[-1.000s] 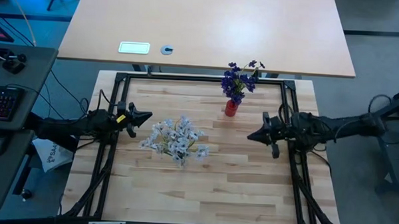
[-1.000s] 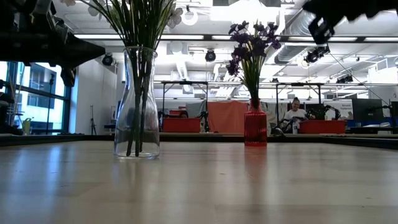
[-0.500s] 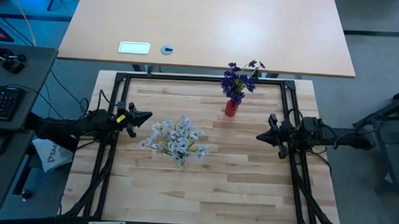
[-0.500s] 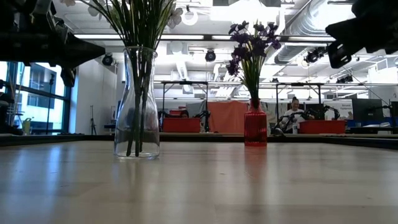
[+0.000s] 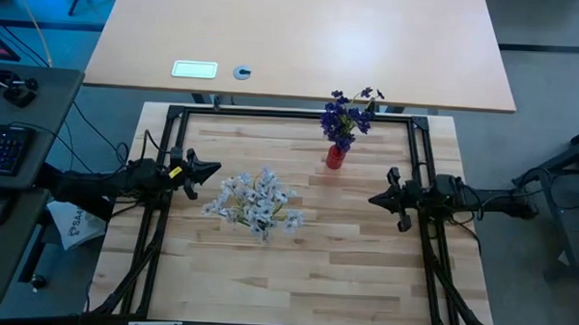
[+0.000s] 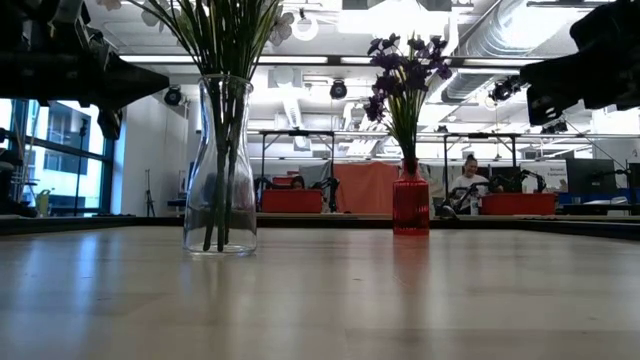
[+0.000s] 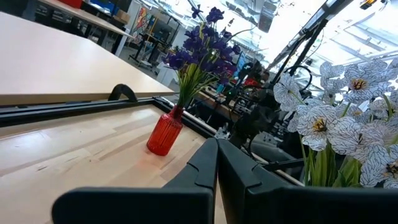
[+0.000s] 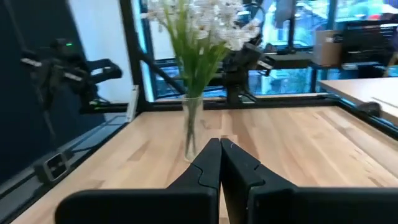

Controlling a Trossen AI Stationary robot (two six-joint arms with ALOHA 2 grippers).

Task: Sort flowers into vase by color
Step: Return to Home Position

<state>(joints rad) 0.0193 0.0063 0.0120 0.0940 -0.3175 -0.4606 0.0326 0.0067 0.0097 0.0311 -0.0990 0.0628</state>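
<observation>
Flowers (image 5: pixel 254 202) stand between left gripper (image 5: pixel 214 168) and right gripper (image 5: pixel 373 198), each pressed together, empty.

clear vase (image 6: pixel 220 170) hidden under white flowers (image 5: pixel 256 202) frm above; low view's top edge cuts their blossoms.

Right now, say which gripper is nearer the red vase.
Right. The right gripper hangs just right of the red vase; the left gripper waits farther away on its left, beside the white flowers.

I see white flowers (image 5: pixel 255 202) bunched mid-worktop (image 5: pixel 305 274), purple flowers (image 5: pixel 347 114) in the red vase (image 5: pixel 336 157), with my left tool (image 5: pixel 215 169) and right tool (image 5: pixel 372 198) flanking them.
</observation>
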